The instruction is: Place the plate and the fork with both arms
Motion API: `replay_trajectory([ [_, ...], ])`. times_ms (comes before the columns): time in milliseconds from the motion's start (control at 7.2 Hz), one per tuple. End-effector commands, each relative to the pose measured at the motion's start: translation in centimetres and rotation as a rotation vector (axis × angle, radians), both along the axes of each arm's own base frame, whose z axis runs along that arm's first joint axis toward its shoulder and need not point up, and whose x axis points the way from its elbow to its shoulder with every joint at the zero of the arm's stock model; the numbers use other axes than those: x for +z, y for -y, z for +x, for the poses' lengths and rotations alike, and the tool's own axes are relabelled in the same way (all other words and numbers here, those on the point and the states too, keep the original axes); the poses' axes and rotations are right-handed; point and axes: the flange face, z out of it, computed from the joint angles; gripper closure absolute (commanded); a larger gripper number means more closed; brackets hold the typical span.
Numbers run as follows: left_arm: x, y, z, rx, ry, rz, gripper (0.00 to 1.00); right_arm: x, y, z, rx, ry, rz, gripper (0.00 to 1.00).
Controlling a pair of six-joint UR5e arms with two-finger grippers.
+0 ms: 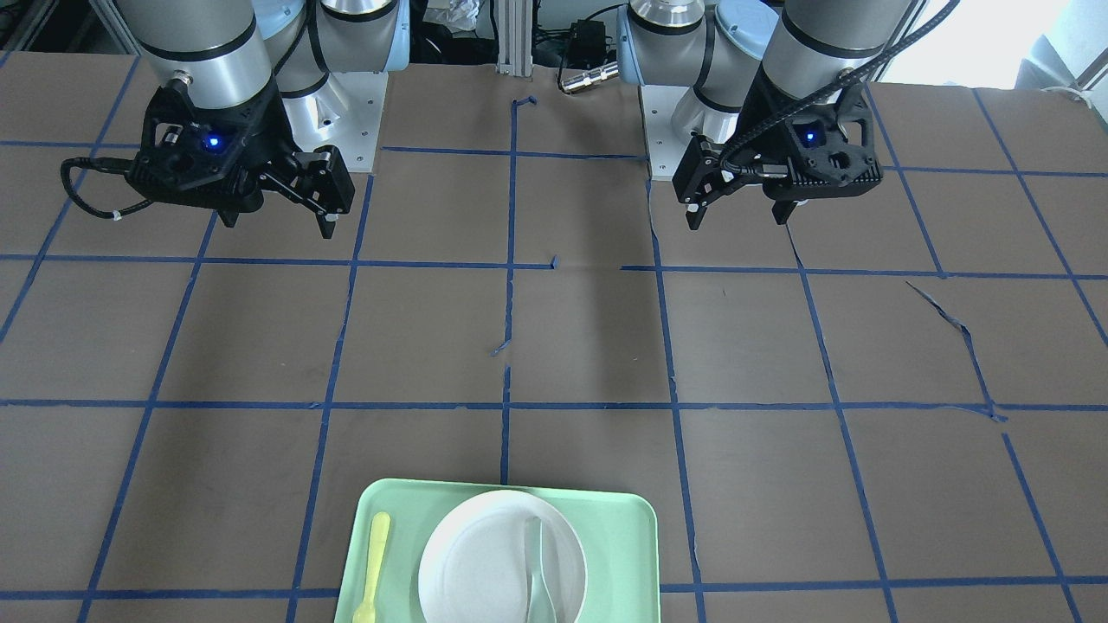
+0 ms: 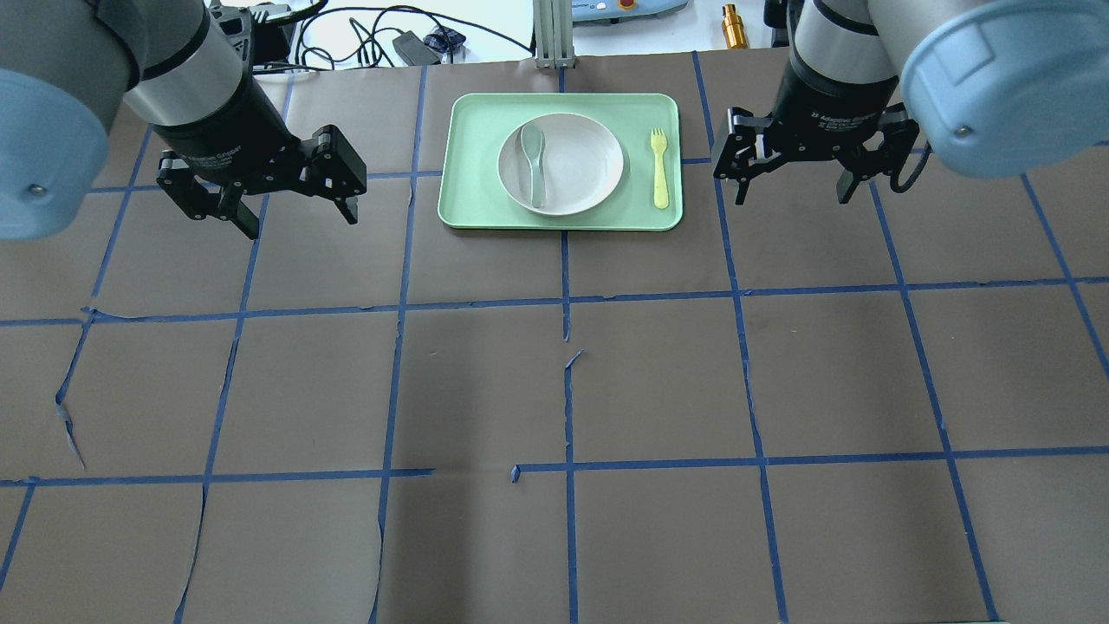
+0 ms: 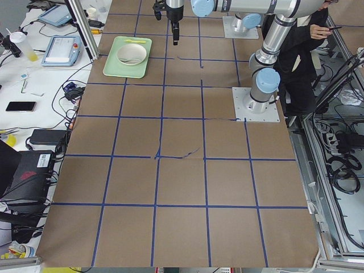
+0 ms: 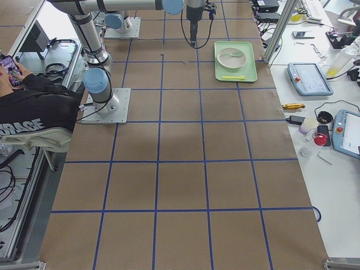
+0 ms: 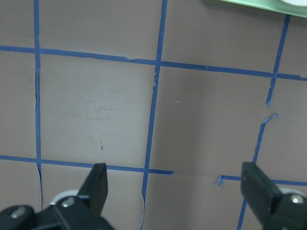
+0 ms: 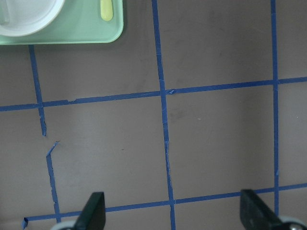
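I judge placement done: plate (image 2: 560, 164) and fork (image 2: 659, 167) sit on the far tray (image 2: 468, 156); left gripper (image 2: 269, 192) and right gripper (image 2: 790, 170) both spread, empty.

One tray (image 2: 468, 156), one plate (image 2: 589, 165), one fork (image 2: 659, 167), one spoon (image 2: 532, 160), two arms, two grippers: left (image 2: 264, 204), right (image 2: 790, 173).

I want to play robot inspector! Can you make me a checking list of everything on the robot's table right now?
Surface: brown table, blue tape grid, torn in spots.
Job's things: plate and fork on the green tray.
Clutter: spoon lying in the plate.
Grippers: left gripper and right gripper open, empty, above the table.
Cables: tangle beyond the far edge.
Surroundings: person seated beside the table.
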Motion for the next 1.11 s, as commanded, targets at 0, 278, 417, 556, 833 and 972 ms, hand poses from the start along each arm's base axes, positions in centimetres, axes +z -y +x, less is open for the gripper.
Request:
replay_trajectory([
  [0,-0.11,0.07,0.00,0.000,0.000,0.002,0.00,0.35,-0.02,0.07,-0.029,0.005,-0.008,0.00],
  [278,-0.18,0.12,0.01,0.000,0.001,0.004,0.00,0.53,-0.18,0.28,-0.037,0.006,-0.014,0.00],
  [417,-0.18,0.12,0.01,0.000,0.001,0.004,0.00,0.45,-0.13,0.29,-0.036,0.005,-0.012,0.00],
  [556,-0.33,0.09,0.00,0.000,0.000,0.007,0.00,0.53,0.10,0.48,-0.034,0.008,-0.021,0.00],
  [833,-0.26,0.11,0.01,0.000,0.001,0.005,0.00,0.31,-0.09,0.69,-0.028,0.007,-0.017,0.00],
  [972,-0.26,0.11,0.00,0.000,0.000,0.005,0.00,0.31,-0.07,0.62,-0.030,0.007,-0.017,0.00],
])
